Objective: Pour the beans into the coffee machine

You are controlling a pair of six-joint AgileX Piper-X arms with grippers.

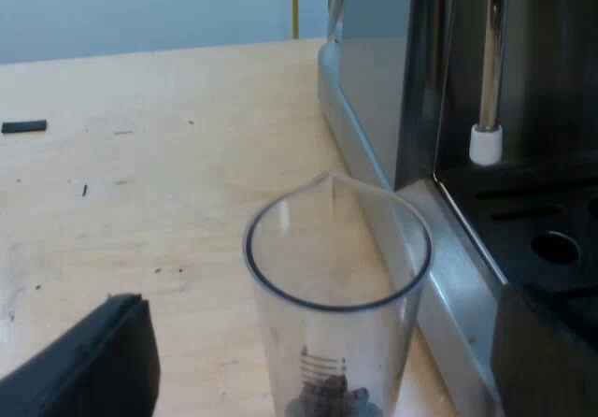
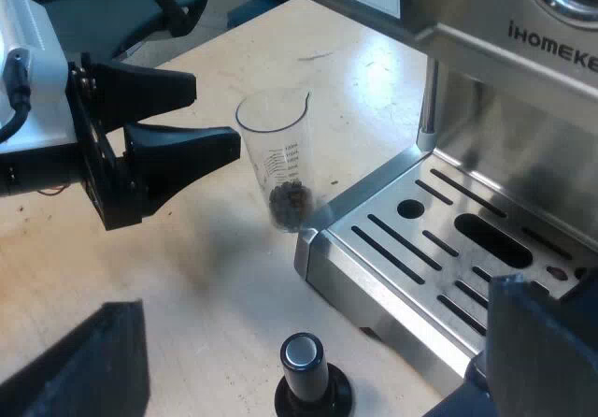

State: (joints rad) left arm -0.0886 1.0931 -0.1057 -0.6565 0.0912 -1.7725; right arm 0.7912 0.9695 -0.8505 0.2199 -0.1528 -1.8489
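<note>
1. The pale wooden tabletop (image 1: 140, 155) carries everything. The things sit close together, I judge, so that either arm can reach them.
2. The brushed-steel espresso machine (image 2: 523, 52) stands on it, with its slotted metal drip tray (image 2: 420, 239) jutting out at the base. The beans belong in the machine's top, so I judge the pour calls for a lift well above this tray.
3. My left gripper (image 2: 215, 115) is side-on to the glass, level with its upper half, with its black fingers (image 1: 103, 361) spread wide and holding nothing. This looks like the approach to a side grasp, which would keep the glass upright and its lip free.
4. My right gripper (image 2: 318, 300) hangs above the tray's corner and the tamper, its fingers (image 2: 84, 370) wide apart and empty. It seems parked clear of the other arm's path.
5. The clear plastic measuring glass (image 2: 278, 155) with a pouring lip stands upright on the tabletop, just beside the tray's corner and not yet lifted. In the left wrist view it lies between the spread left fingers, with open space on the side of the finger that shows. In the right wrist view one fingertip is just beside its wall, and I cannot tell whether they touch.
6. The tamper with a black base and silver-capped knob (image 2: 304, 375) stands upright near the tray, apart from the glass.
7. The dark roasted coffee beans (image 2: 290, 197) form a small heap at the bottom of the glass.
</note>
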